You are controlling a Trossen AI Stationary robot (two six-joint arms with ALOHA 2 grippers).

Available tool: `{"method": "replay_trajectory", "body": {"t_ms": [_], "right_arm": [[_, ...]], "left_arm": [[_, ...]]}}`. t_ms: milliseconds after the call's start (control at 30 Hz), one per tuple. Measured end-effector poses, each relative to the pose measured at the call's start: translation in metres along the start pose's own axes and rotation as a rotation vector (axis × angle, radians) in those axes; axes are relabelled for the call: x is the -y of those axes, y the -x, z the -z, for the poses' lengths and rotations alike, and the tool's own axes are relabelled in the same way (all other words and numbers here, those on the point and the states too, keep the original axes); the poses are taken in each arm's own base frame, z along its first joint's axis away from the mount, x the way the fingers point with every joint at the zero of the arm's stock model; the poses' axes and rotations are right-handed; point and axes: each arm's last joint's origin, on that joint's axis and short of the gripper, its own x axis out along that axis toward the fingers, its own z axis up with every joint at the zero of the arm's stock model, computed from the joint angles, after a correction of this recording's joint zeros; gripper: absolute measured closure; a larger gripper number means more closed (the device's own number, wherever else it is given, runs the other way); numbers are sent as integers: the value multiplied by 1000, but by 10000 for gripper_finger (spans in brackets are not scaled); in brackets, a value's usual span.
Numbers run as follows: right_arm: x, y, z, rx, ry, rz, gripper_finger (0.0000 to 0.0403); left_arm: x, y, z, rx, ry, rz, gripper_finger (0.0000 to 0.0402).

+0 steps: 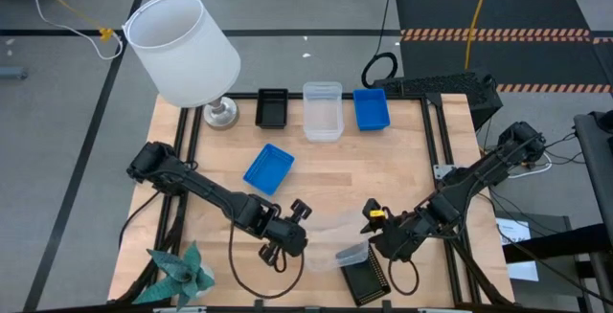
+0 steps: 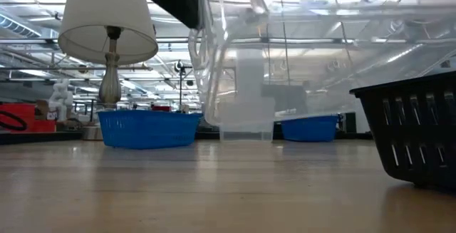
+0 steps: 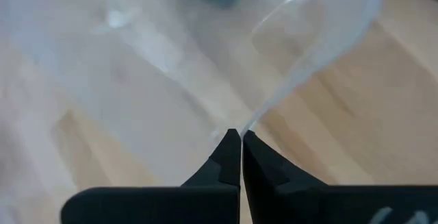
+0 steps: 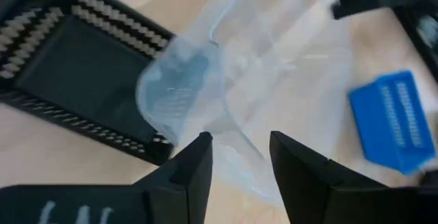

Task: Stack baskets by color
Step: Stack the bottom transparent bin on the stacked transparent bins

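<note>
A clear basket (image 1: 330, 229) hangs above the table's near middle between my two grippers. My left gripper (image 1: 299, 219) is shut on it. My right gripper (image 4: 239, 157) stands open at the basket's right side, with a clear wall (image 4: 236, 145) between its fingers. A black basket lies at the near edge. A blue basket (image 1: 268, 168) sits on the table left of the middle. A black basket (image 1: 272, 108), a clear one (image 1: 322, 110) and a blue one (image 1: 371, 108) stand along the far edge. My left gripper pinches the thin rim of the clear basket (image 3: 250, 122) between its two fingertips, coming slanting down from the table's left. The basket (image 2: 285, 55) hangs tilted and clear of the table. My right gripper's fingers flank the clear wall; whether they touch it I cannot tell.
A white lamp (image 1: 182, 50) stands at the table's far left corner, its metal foot (image 1: 220, 114) beside the far black basket. A teal leafy plant stands at the near left corner. Bare wood (image 1: 383, 174) lies between the far row and the grippers.
</note>
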Motion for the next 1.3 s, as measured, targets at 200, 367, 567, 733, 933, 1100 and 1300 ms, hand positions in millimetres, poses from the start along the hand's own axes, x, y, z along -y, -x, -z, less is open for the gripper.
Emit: {"method": "replay_trajectory", "body": {"t_ms": [200,367,567,733,933,1100,1300], "right_arm": [[5,2,3,-57,-108,167,223],[5,4,5,-67,-193,167,178],[4,3,5,-58,-130,142,175],[2,-3,10,-72,-49,165,249],[-2,-12,20,-95,3,143,365],[-3,-12,22,-94,25,142,396],[0,-4,20,-55,-1,154,376]], "left_arm": [[-1,0,3,-39,67,-56,400],[-3,0,6,-74,119,-100,400],[-3,0,5,-69,151,-114,401],[-7,3,1,-30,161,-155,401],[-7,2,-5,22,144,-162,401],[-6,4,0,-27,162,-183,401],[10,26,5,-110,225,-109,392]]}}
